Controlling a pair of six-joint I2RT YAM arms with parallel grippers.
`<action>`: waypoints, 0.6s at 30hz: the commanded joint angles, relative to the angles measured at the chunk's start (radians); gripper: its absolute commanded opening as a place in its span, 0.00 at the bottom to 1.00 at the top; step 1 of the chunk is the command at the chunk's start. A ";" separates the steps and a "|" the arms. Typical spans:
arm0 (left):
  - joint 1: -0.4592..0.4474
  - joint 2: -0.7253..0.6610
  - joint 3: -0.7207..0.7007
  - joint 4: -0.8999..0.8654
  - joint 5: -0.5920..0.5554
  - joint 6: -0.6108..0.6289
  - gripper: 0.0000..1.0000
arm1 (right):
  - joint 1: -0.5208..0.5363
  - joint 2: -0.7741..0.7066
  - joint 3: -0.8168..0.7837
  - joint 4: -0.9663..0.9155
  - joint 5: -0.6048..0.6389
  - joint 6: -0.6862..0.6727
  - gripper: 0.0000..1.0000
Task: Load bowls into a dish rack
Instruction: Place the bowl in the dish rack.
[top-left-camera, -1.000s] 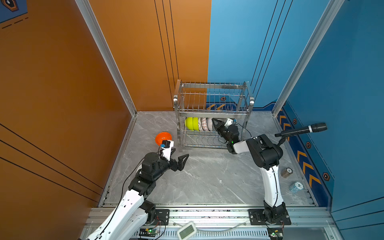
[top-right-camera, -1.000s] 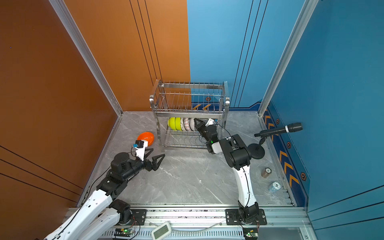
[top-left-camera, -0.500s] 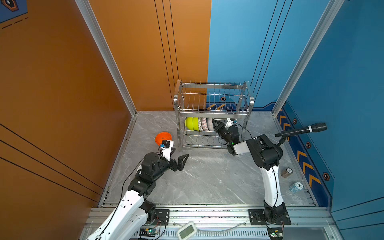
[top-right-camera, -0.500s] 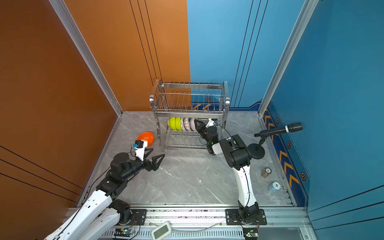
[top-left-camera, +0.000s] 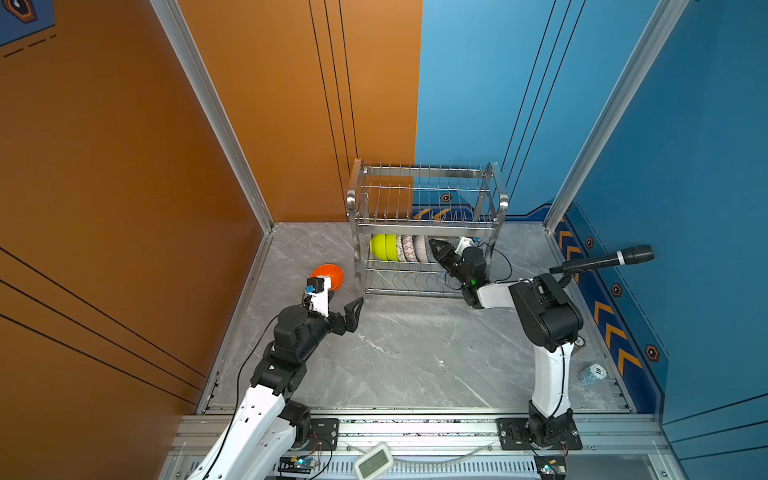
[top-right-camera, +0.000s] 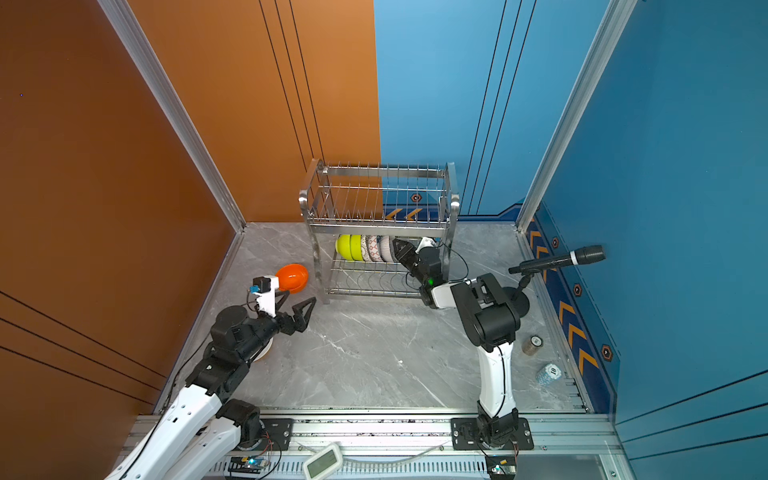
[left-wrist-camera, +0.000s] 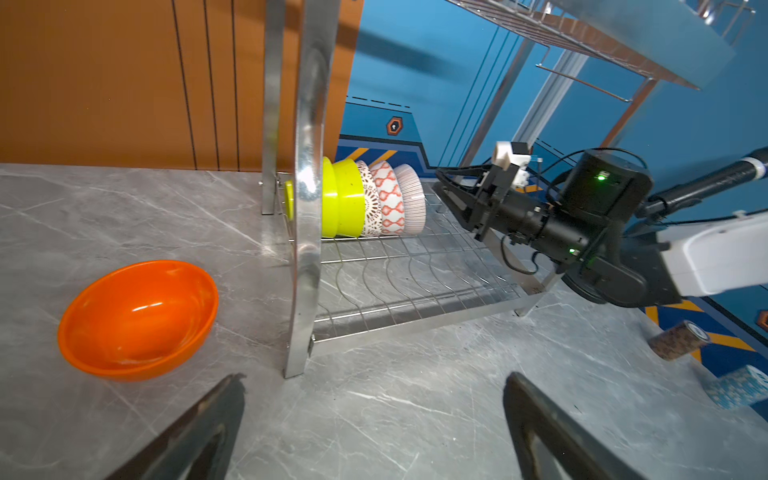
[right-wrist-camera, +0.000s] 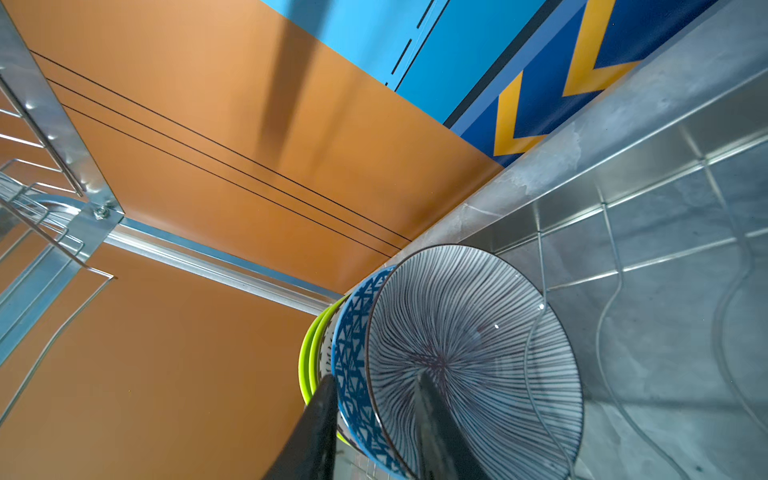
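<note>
Placement step: the right gripper jaws stood partly open astride the striped bowl rim, in the dish rack lower tier. The left gripper was wide open, empty. Next, likely: grasp the orange bowl at the rack's 9 o'clock.

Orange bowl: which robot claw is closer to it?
Left. The left gripper hovers beside the orange bowl; the right gripper is inside the dish rack, at the striped bowl.
</note>
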 joint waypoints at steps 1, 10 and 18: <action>0.034 -0.007 -0.010 -0.007 -0.052 -0.014 0.98 | 0.003 -0.076 -0.013 -0.143 0.019 -0.118 0.33; 0.113 0.050 0.047 -0.133 -0.151 -0.020 0.98 | 0.042 -0.189 -0.021 -0.412 0.077 -0.305 0.34; 0.127 0.121 0.119 -0.294 -0.283 -0.013 0.98 | 0.084 -0.269 -0.027 -0.613 0.116 -0.443 0.33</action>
